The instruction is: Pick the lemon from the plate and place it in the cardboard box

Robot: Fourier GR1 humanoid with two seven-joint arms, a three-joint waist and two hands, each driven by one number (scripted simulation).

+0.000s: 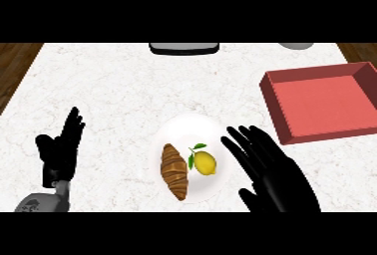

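A white plate (193,130) sits at the lower centre of the frame on a pale marble counter (117,84). On it lie a lemon (205,163) with a small green leaf, on the right half of the plate, and a brown croissant (174,171) just beside it on the left half, the two close but not clearly touching. The lemon is free; no hand holds it

The right hand (276,177) shows at the lower right, palm down, its fingers straight and spread, pointing toward the upper left. It sits just right of the plate, its fingertips (234,135) over the plate's right rim, near the lemon but apart from it

The left hand (60,149) is at the lower left, well apart from the plate, held edge-on with fingers straight and pointing up, grasping nothing

The box (321,101), red inside with low walls, lies at the upper right of the frame, above the right hand and well apart from the plate. Nothing shows inside it

At the top edge, a dark object (184,48) sits at centre and a pale rounded object (296,46) further right, both cut off by the edge. Brown wood shows at the upper corners
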